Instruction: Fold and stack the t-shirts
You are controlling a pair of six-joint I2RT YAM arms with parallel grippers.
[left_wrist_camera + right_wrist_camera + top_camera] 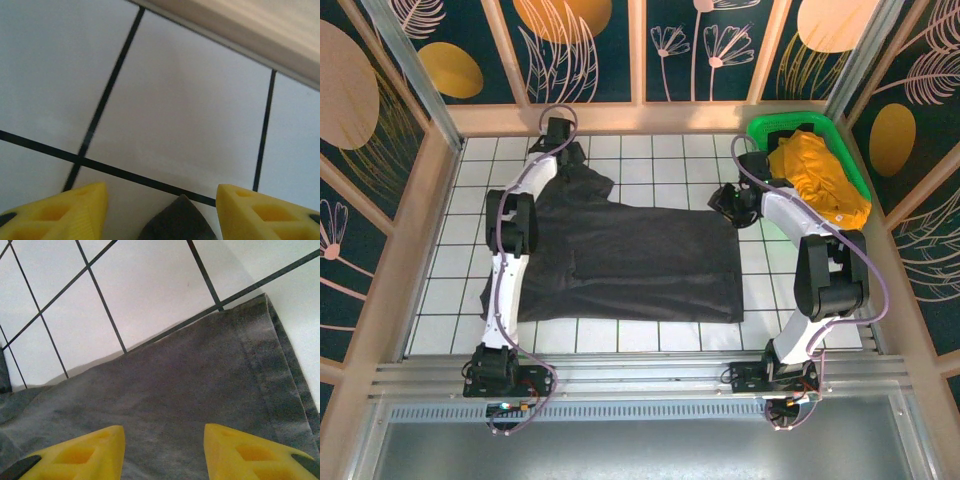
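Left pincer point(160, 200) stands open, a tip of the dark t-shirt point(640, 255) lying loose between its fingers — close squarely on that tip before lifting. Right pincer point(165, 432), jaws apart and empty, hovers over the shirt's corner, arm bent, wrist tipped down; the orange t-shirt point(815, 175) lies just beyond it.

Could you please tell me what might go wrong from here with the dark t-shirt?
1. The left pincer stands open with just a tip of the dark t-shirt between its fingers; closing now could catch too little cloth and slip.
2. The right pincer is open over flat cloth, inboard of the hem; it may pinch a bunch and crease the fold.
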